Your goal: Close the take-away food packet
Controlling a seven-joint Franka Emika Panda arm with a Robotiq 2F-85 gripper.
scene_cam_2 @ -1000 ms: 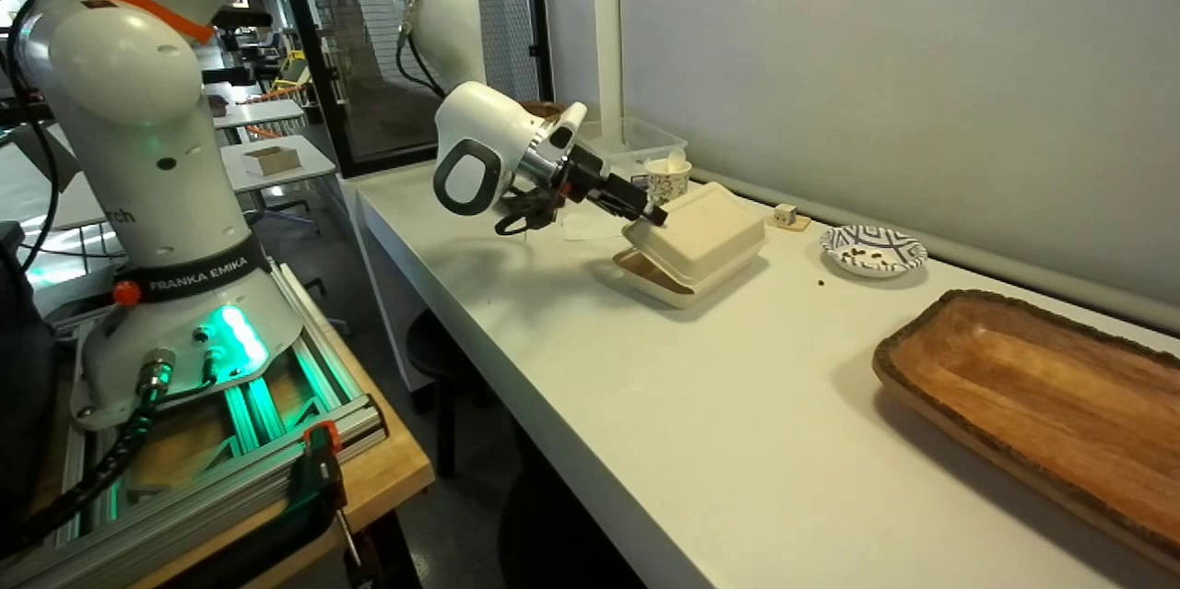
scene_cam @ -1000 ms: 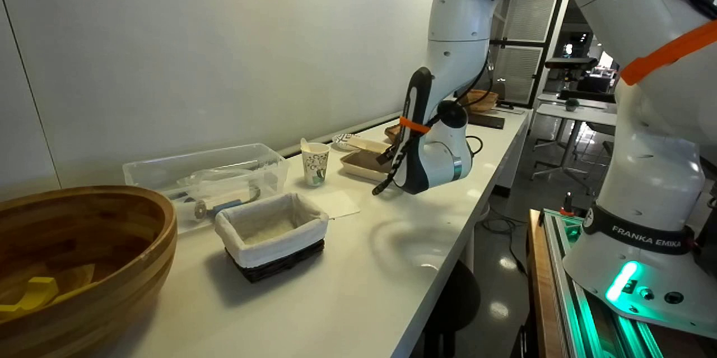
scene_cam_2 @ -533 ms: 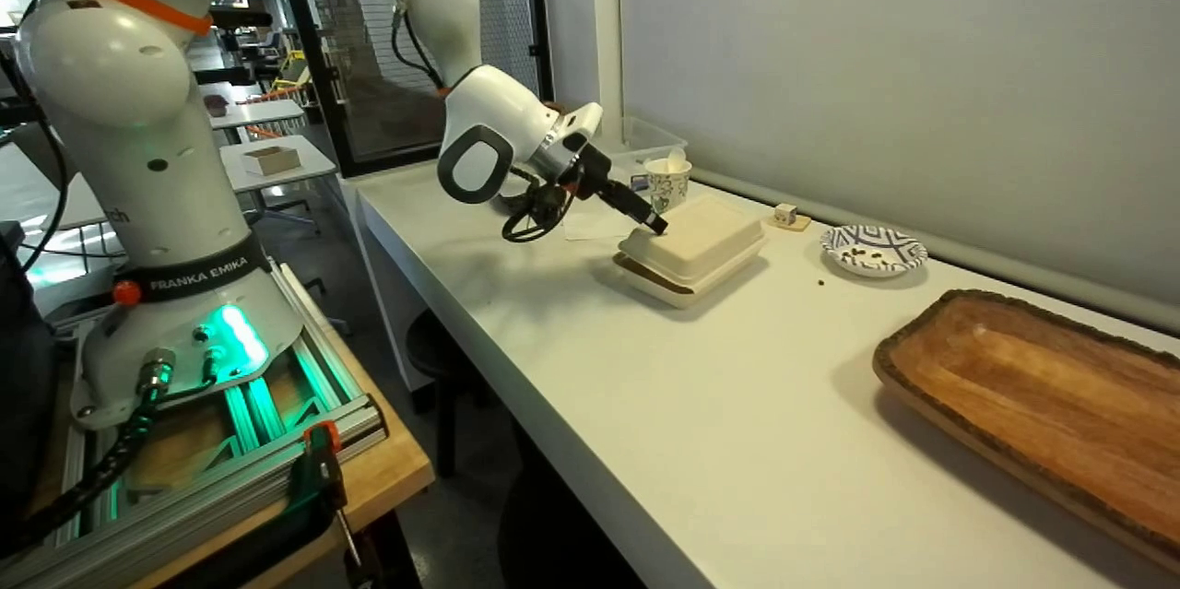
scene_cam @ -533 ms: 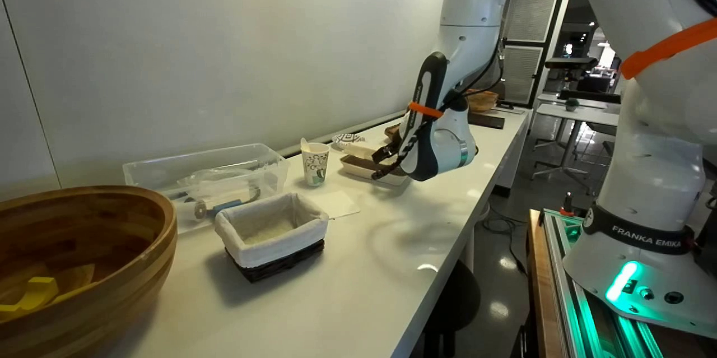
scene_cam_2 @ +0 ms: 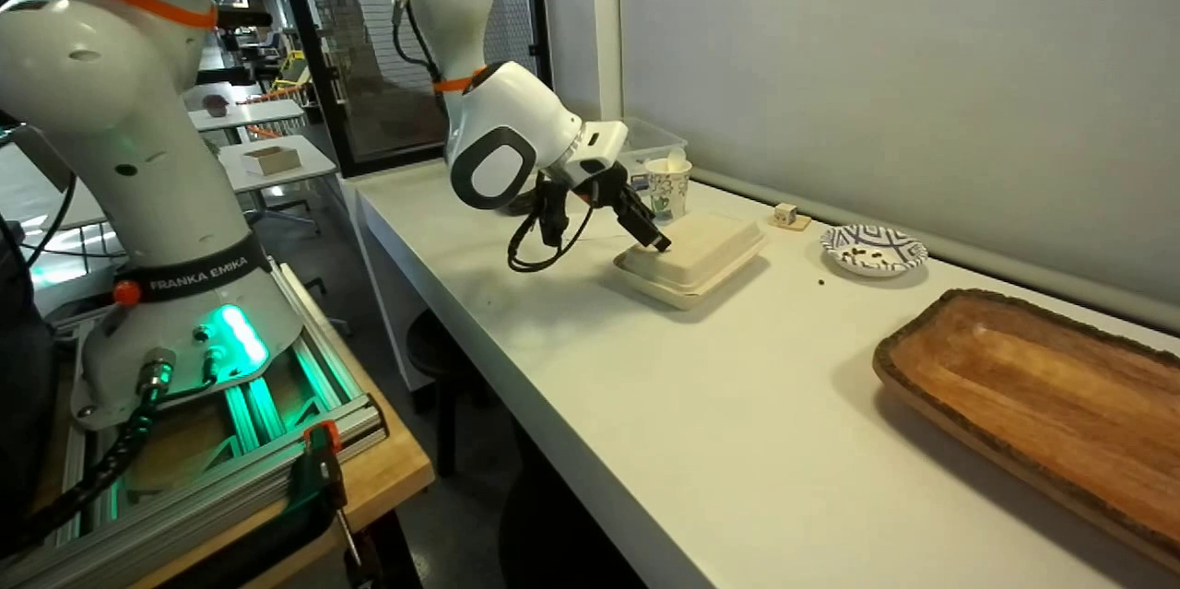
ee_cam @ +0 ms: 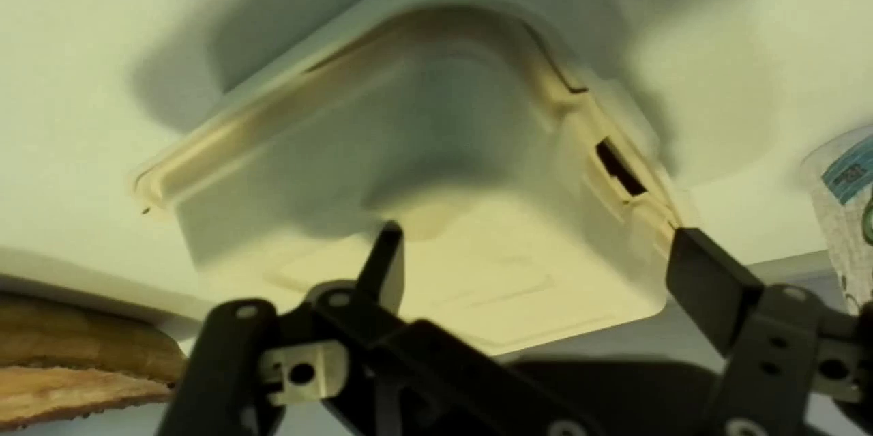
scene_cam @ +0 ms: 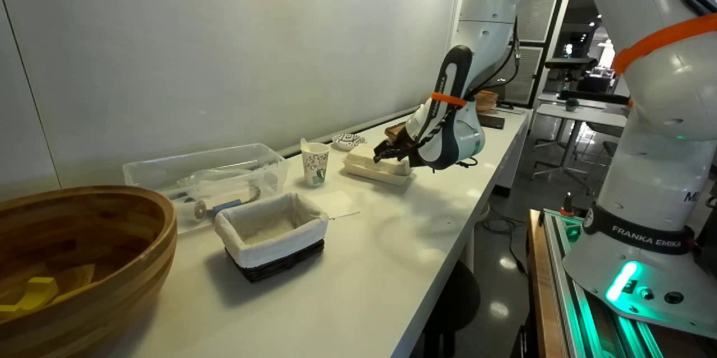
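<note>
I am holding the white, jointed robot arm [scene_cam_2: 516, 128] low over the glossy white surface [scene_cam_2: 719, 423], where the beige, squarish, pulp-fibre take-away food packet [scene_cam_2: 708, 248] is lying flat. Its lid is resting down over the base; in the wrist view a dark slot and thin dark gaps are showing along the edge, so I cannot tell whether it is fully pressed together.

My black jaws are standing wide apart at the packet's ten o'clock, as I am seeing it in an exterior view. In the wrist view one jaw is overlapping the lid and the other is showing right at a corner; I cannot tell whether either is touching.

Around the packet in an exterior view, the white patterned paper cup [scene_cam_2: 671, 191] is standing near, between eleven and twelve o'clock. The blue-and-white patterned shallow bowl [scene_cam_2: 876, 271] is sitting at three, carrying small dark bits, and the long, dark-rimmed brown wooden tray [scene_cam_2: 1042, 368] is lying well apart at four.

In an exterior view, the white cloth-lined, dark wicker basket [scene_cam: 280, 246] is sitting at the packet's eight o'clock, with the large, round wooden bowl [scene_cam: 123, 268] standing farther out, between eight and nine.
</note>
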